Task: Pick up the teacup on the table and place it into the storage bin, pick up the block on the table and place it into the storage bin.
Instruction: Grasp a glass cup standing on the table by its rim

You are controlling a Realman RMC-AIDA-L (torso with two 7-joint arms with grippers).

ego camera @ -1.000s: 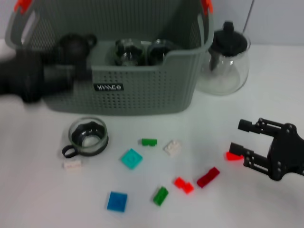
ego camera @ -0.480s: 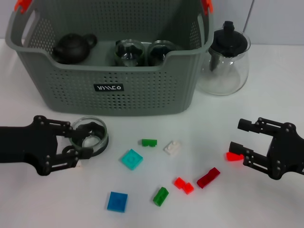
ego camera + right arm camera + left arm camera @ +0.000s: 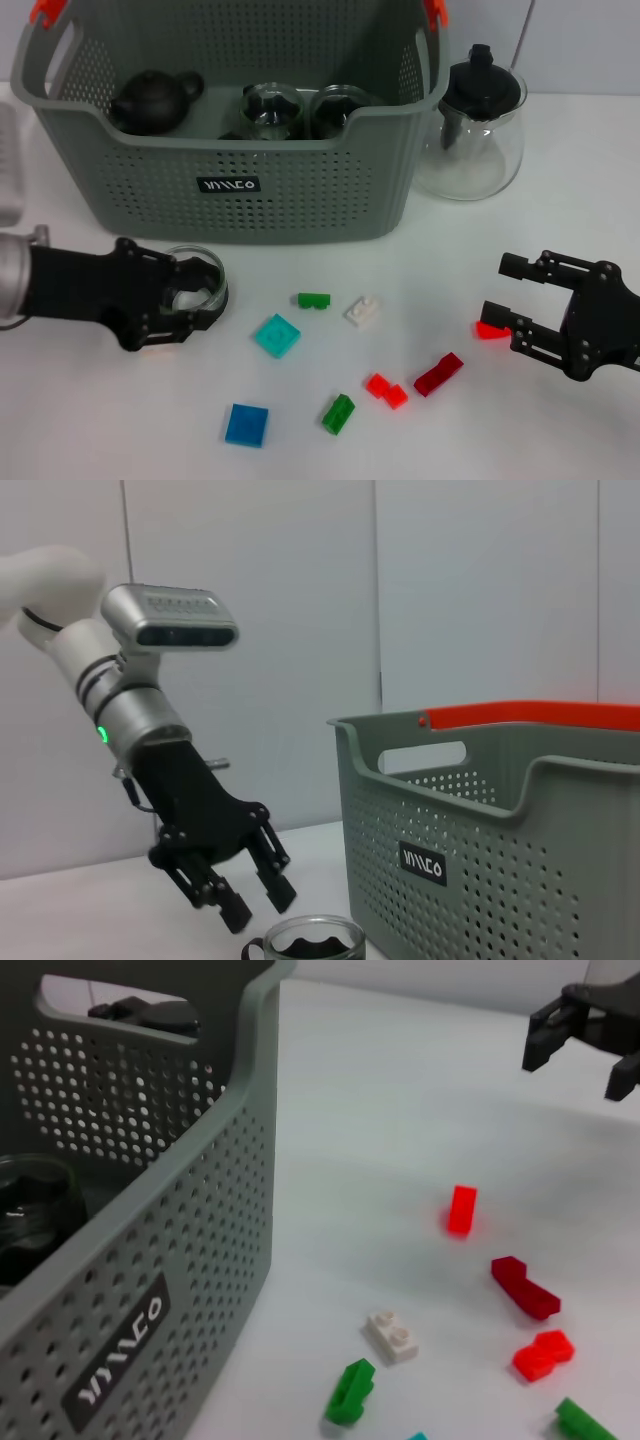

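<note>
Black skeletal left pincer (image 3: 185, 295) on a silver wrist with green indicator light and white upper arm; right pincer (image 3: 502, 288) matching black.

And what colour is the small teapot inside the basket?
The teapot in the basket is black, clearest in the head view.

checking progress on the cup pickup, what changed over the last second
The left gripper came down from over the storage bin toward the table and now has its open fingers just above the glass teacup, not lifted yet. The right gripper stayed open by the red block; the other blocks did not move.
</note>
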